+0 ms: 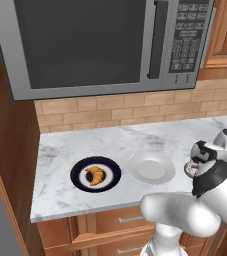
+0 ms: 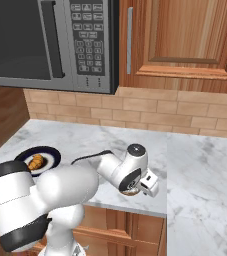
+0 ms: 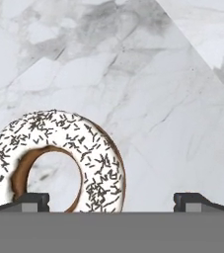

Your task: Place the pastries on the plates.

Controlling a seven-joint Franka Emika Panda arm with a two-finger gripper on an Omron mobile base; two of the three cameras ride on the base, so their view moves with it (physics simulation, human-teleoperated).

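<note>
The golden croissant (image 1: 95, 175) lies on the dark navy plate (image 1: 80, 182), also seen as croissant (image 2: 35, 161) on plate (image 2: 52, 154). The plain white plate (image 1: 151, 168) stands bare just right of it. The doughnut (image 3: 98, 163), white-iced with dark sprinkles, lies flat on the marble counter right of the white plate, a sliver of doughnut (image 1: 188, 171) showing under the hand. My gripper (image 3: 111, 201) hangs open just above it, pointing down. One fingertip (image 3: 32, 200) is over the hole, the other (image 3: 192, 200) is beyond the ring's right side.
The marble counter (image 1: 110, 142) ends in a front edge close to the plates and doughnut. A microwave (image 1: 100, 40) hangs above the counter and a wooden wall panel (image 1: 10, 150) closes its left end. My own arm (image 2: 60, 190) hides the white plate from the right.
</note>
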